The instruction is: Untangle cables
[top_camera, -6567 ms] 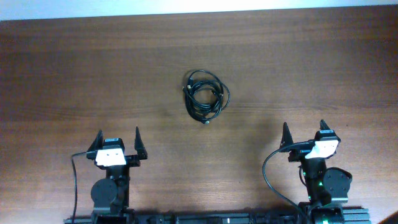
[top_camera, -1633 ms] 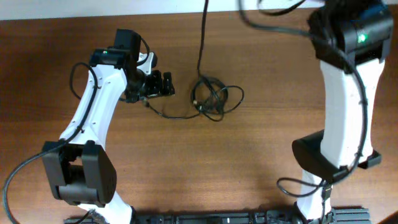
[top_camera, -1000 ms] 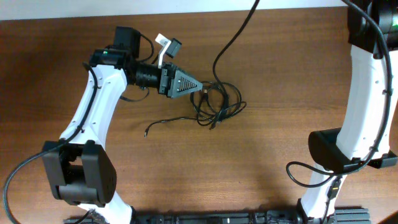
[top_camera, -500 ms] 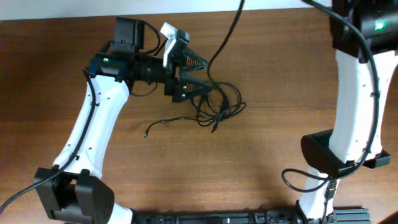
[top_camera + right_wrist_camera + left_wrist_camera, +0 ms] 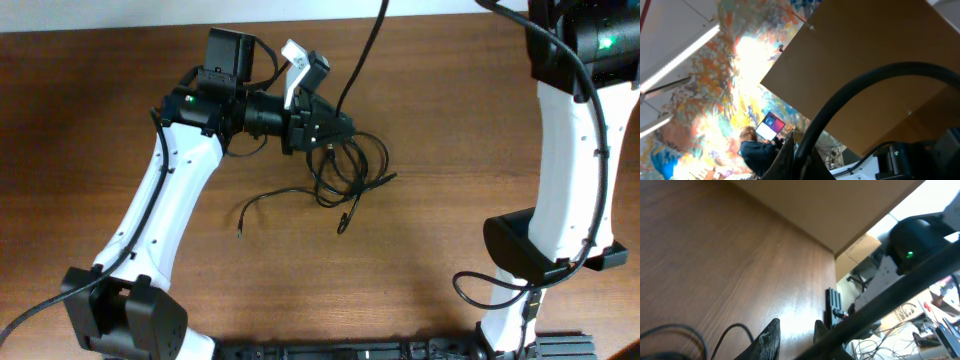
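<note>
Nearest the bases, on the bare wooden table [image 5: 120, 100]: two freed tails, flat and slack. One plug end [image 5: 243, 213] curving off to the left, a second plug end [image 5: 342, 222] just below the knot. Both outside the loops, so likely cords already partly worked out.

Farther in, the cables [image 5: 352, 165] themselves: a small dark tangle of overlapping loops near the table's middle, resting on the wood, not yet separated. Looks roughly early to midway in the job.

At the tangle's upper-left edge, the left gripper [image 5: 338, 128], reached across on the long white left arm [image 5: 165, 215] and pointing sideways high above the loops. In the wrist view, fingers [image 5: 771, 336] parted by a narrow gap, wood showing between, a lifted cord running across the fingertips, and a loop curling just left of them. Seemingly placed there to grasp that lifted cord while the other arm pulls.

Beyond that, a lifted strand [image 5: 362, 55] climbing from the knot and off the top edge of the overhead view. Held high, presumably to draw one cord out of the pile along its own length.

Farthest up, the right gripper [image 5: 787, 161], absent from the overhead view and aimed upward. Judged clamped on that strand, given the cord arching away from its fingertips, though only part of the claw shows.
</note>
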`<state>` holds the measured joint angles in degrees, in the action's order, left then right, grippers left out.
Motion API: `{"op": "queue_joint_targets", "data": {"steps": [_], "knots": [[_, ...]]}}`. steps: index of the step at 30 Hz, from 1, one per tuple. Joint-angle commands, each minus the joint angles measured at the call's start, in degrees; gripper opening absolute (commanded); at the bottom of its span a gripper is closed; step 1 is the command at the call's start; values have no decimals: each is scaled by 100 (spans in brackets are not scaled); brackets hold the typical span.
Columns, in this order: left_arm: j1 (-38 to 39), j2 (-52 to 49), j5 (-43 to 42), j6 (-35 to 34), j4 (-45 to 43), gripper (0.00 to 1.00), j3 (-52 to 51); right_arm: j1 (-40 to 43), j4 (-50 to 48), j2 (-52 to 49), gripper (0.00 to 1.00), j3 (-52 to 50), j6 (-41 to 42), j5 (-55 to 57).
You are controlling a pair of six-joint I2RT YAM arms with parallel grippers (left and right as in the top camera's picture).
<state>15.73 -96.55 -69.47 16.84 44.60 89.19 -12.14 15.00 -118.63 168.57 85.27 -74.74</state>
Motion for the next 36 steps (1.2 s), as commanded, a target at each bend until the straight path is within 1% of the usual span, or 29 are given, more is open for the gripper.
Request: {"op": "queue_joint_targets", "data": {"steps": [1, 3, 5, 6, 9, 10, 11, 12, 13, 14, 15, 16, 18, 20, 21, 22, 23, 24, 25, 26, 27, 28, 29, 30, 31, 32, 34, 35, 36], "knots": [[-11, 57, 352, -225, 87, 22, 52, 415, -17, 7, 4, 7, -83, -85], [-11, 57, 352, -225, 87, 20, 52, 562, -17, 7, 4, 7, -83, -210], [-11, 57, 350, -225, 85, 5, 52, 612, -20, 7, 4, 7, -83, -334], [-11, 57, 348, -225, 87, 0, 52, 612, -20, 7, 4, 7, -83, -337], [-13, 57, 321, -229, 87, 0, 52, 623, -20, -2, 4, 7, -85, -328], [-26, 59, 116, -229, 61, 0, 55, 623, -20, -2, 4, 7, -87, -376], [-48, 59, 22, -238, 39, 0, 57, 623, -20, -2, 12, 7, -111, -415], [-103, 70, -44, -378, 13, 0, 90, 623, -20, -4, 23, 7, -280, -472], [-232, 81, -39, -748, -72, 0, 168, 623, -20, -11, 42, 7, -678, -605], [-369, 85, -42, -1143, -136, 0, 267, 625, -20, -22, 70, 7, -1259, -828], [-529, 107, -42, -1558, -203, 0, 396, 667, -17, -39, 89, 7, -1729, -1088], [-667, 138, -39, -1934, -278, 0, 525, 739, 2, -83, 98, 7, -2181, -1421], [-946, 223, -44, -3056, -595, 0, 859, 876, 761, -155, 99, 7, -2717, -1419], [-1082, 295, -201, -3665, -955, 0, 1054, 964, 1252, -247, 98, 7, -3123, -1410], [-1145, 348, -278, -4111, -1320, 0, 1174, 1027, 1648, -330, 99, 7, -3206, -1283], [-1185, 422, -219, -4498, -1766, 0, 1222, 1082, 2146, -411, 98, 7, -3318, -986], [-1207, 463, -50, -4647, -1897, 0, 1222, 1088, 2634, -457, 98, 7, -3685, -675], [-1215, 514, 483, -4760, -1810, 0, 1222, 1073, 3423, -470, 98, 7, -4301, -131], [-1215, 542, 1528, -4981, -1224, 0, 1222, 1012, 4524, -461, 98, 9, -5021, 848], [-1215, 540, 2409, -5217, -682, 0, 1222, 940, 5401, -459, 98, 9, -5565, 1923], [-1215, 540, 2881, -5241, -369, 0, 1222, 837, 6255, -459, 98, 7, -6004, 3209], [-1215, 540, 3254, -5184, -20, 0, 1222, 726, 6874, -461, 98, 7, -6216, 4358], [-1215, 540, 3281, -5115, 4, 0, 1222, 636, 7208, -461, 98, 7, -6258, 4996], [-1215, 542, 3248, -5115, -92, 0, 1224, 540, 7495, -461, 99, 7, -6262, 5335], [-1215, 560, 3060, -5136, -326, 0, 1224, 466, 7676, -461, 98, 7, -6260, 5353], [-1215, 573, 2570, -5429, -863, 0, 1224, 315, 8041, -461, 98, 7, -6363, 5333], [-1215, 573, 2122, -6645, -1714, 0, 1224, 46, 8231, -461, 98, -37, -7340, 4916], [-1215, 575, 1950, -7340, -2127, 0, 1224, -210, 8229, -461, 99, -118, -7803, 4391], [-1215, 573, 1794, -7868, -2691, 0, 1224, -417, 8218, -461, 98, -192, -8004, 4214]]}}
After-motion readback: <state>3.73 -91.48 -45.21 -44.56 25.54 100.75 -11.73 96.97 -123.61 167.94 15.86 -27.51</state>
